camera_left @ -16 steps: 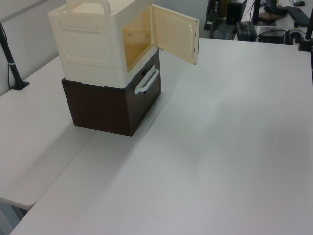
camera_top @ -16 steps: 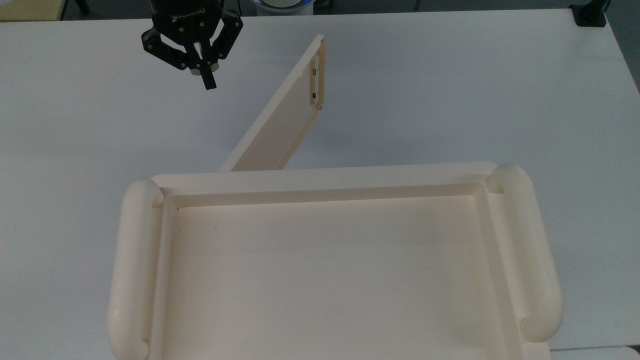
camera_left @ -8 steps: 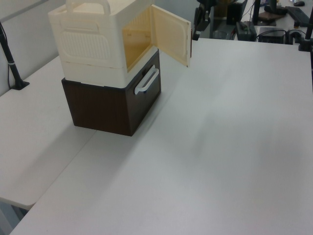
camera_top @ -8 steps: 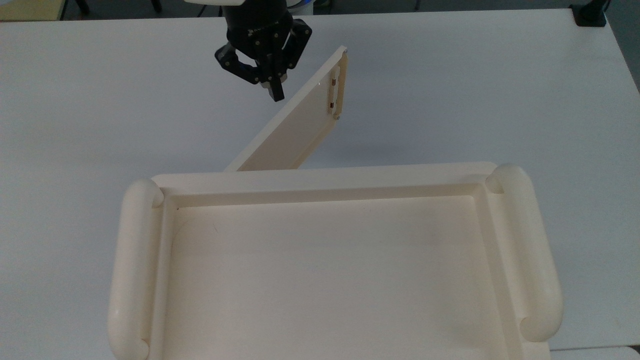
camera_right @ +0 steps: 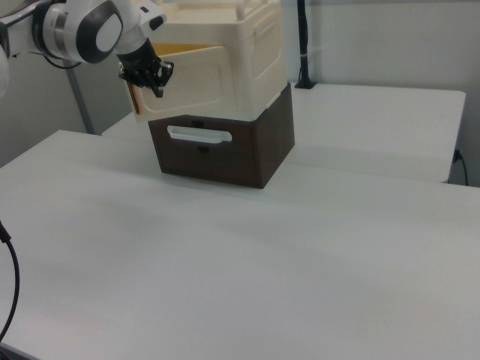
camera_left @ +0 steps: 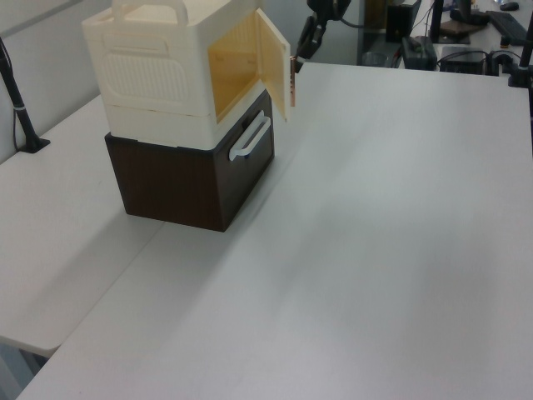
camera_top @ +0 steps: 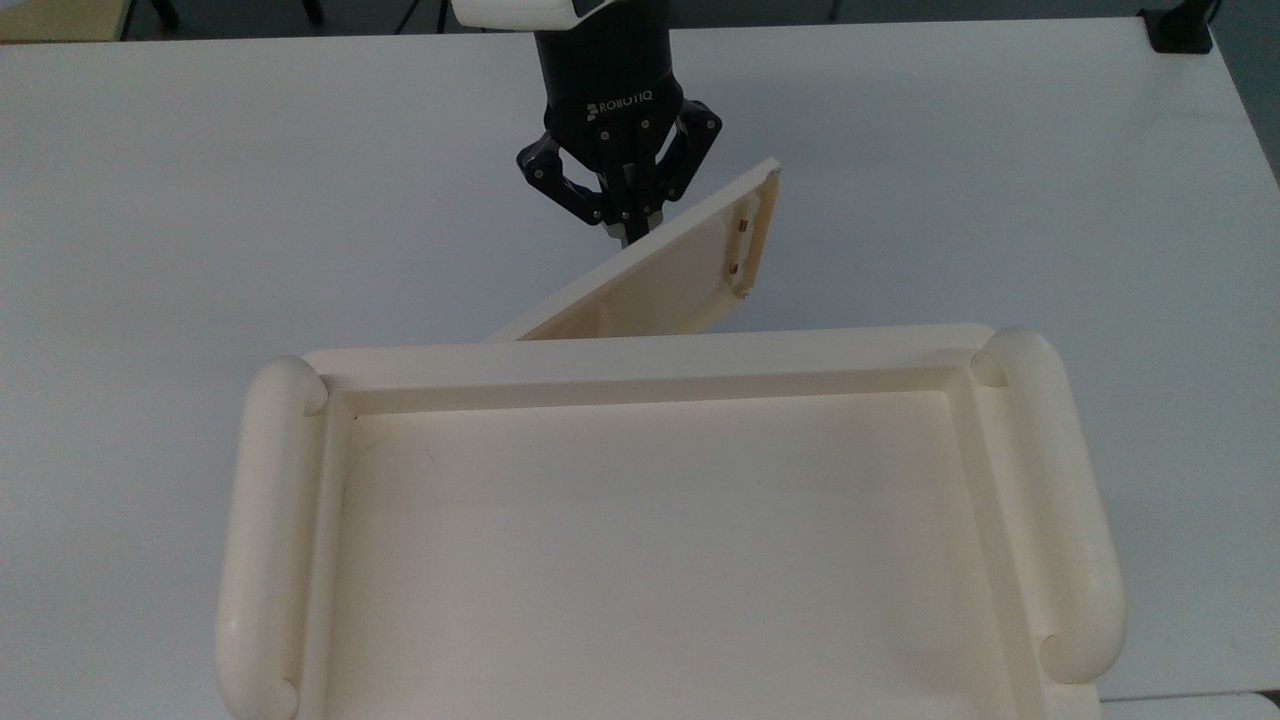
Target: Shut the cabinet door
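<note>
gripper (camera_top: pixel 625 232) fingers pinched together, holding nothing | cabinet door (camera_top: pixel 660 280) looks light, stiff, free-swinging | you push its outer face near the free edge

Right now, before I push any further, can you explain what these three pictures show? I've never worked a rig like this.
The black claw is the gripper at the end of a single robot arm. Its fingers are shut, holding nothing, with the tip against the outer face of the cabinet door, which stands partly open. The top view looks straight down on the cream cabinet; the left view and the right view look across the white table from opposite sides. The cabinet sits on a dark brown drawer box.
</note>
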Tool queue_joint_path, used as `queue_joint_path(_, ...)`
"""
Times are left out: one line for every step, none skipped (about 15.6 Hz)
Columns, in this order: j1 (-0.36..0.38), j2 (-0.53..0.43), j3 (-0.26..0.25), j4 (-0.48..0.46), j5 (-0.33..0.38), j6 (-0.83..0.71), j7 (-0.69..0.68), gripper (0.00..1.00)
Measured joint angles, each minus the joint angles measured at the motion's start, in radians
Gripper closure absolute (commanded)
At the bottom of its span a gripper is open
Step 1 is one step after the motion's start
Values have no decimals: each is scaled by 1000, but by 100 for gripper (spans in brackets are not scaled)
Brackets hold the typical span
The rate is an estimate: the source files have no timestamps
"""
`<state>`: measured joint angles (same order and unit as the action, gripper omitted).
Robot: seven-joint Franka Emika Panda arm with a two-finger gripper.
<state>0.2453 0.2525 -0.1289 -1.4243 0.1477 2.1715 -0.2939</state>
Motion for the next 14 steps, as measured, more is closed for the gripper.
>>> queue_joint_path(8, 11, 1, 4, 0, 39, 32, 100)
queue_joint_path(17, 22, 1, 8, 0, 72, 54, 100)
queue_joint_path(27, 34, 2, 9, 0, 101, 71, 100)
queue_joint_path(35, 44, 2, 10, 0, 124, 81, 100)
queue_joint_path(41, 54, 2, 12, 0, 142, 86, 100)
queue_joint_path(45, 60, 2, 14, 0, 157, 91, 100)
queue_joint_path(48, 65, 2, 17, 0, 171, 102, 100)
queue_joint_path(49, 68, 2, 22, 0, 190, 112, 100)
queue_joint_path(49, 71, 2, 24, 0, 217, 118, 100)
queue_joint_path(50, 74, 2, 25, 0, 234, 126, 100)
queue_joint_path(56, 81, 2, 25, 0, 261, 137, 100)
queue_joint_path(66, 90, 3, 26, 0, 289, 149, 100)
queue_joint_path(71, 97, 3, 28, 0, 302, 154, 100)
queue_joint_path(75, 107, 3, 32, 0, 319, 159, 100)
